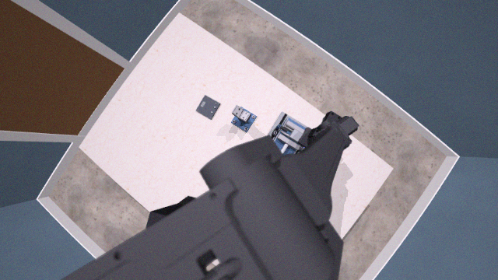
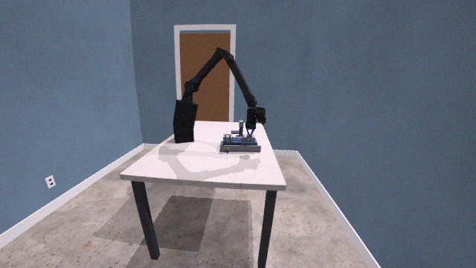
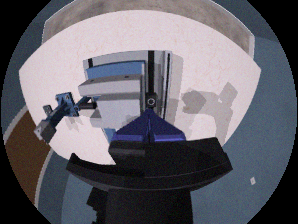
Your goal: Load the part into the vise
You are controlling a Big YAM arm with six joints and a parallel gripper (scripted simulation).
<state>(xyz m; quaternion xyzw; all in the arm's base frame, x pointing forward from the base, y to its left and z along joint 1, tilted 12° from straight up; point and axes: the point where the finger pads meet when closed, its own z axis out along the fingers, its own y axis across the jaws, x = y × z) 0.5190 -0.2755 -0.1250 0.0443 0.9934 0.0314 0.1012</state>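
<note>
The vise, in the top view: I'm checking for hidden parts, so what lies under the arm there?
The arm overlaps one side of the vise; whatever is beneath is hidden.

Gripper fingers: deep blue, at the lower centre of the wrist frame; gripper body (image 3: 170, 155), black. Vise (image 1: 292, 126) (image 2: 239, 147) (image 3: 116, 95): grey and blue. V-block stand (image 1: 243, 120) (image 3: 65, 100): blue base, grey upper portion. Infeed plate (image 1: 208, 106): dark grey, with small pale marks, upper left of centre in the top frame. Table (image 1: 156, 97) (image 2: 208, 179) (image 3: 200, 50): white with faint tan flecks; legs (image 2: 146, 219), dark. Floor (image 2: 312, 223): mottled grey-brown. Walls (image 2: 335, 74): slate blue. Door (image 2: 204, 74): brown, white-framed. Arm (image 2: 242, 80): black in the exterior frame.
</note>
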